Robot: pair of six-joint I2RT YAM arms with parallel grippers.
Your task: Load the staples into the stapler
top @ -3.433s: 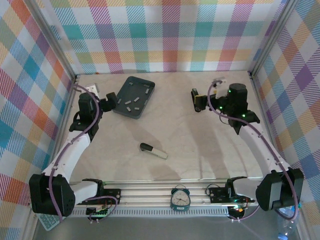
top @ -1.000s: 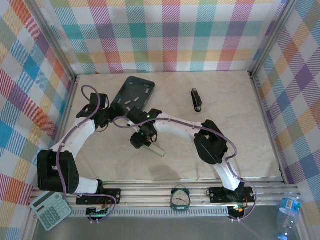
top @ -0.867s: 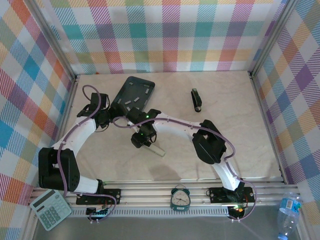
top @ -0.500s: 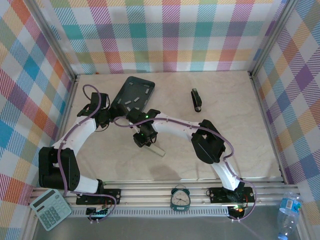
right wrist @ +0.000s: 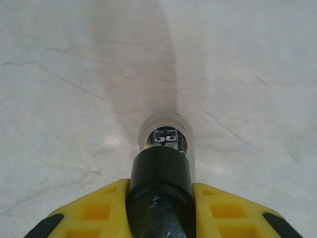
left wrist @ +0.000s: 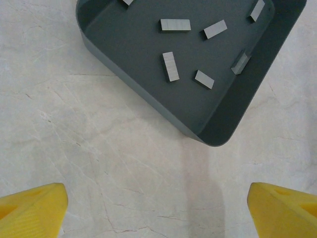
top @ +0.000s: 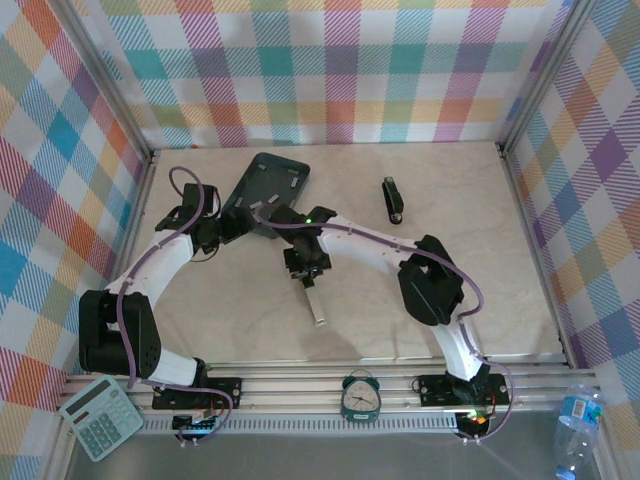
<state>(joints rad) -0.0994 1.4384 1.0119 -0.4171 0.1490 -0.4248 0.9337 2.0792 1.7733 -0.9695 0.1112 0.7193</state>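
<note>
Plaid-walled cell, pale marble table (top: 480,270): at eleven o'clock sits the dark tray (left wrist: 213,131), with my left end effector (left wrist: 158,208) spread wide just off its corner. Mid-table, my right end effector (top: 304,266) pinches the stapler (top: 314,305) by its black end, the pale body trailing toward six o'clock. The grasp looks made; next, I judge, the magazine must be opened. My left wrist view resolves the staples (left wrist: 175,25) lying loose in the tray; overhead they are specks.

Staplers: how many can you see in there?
2. A black stapler lies toward the back of the table, right of centre. A silver stapler with a dark end is mid-table, clamped in the right gripper. No others visible.
</note>
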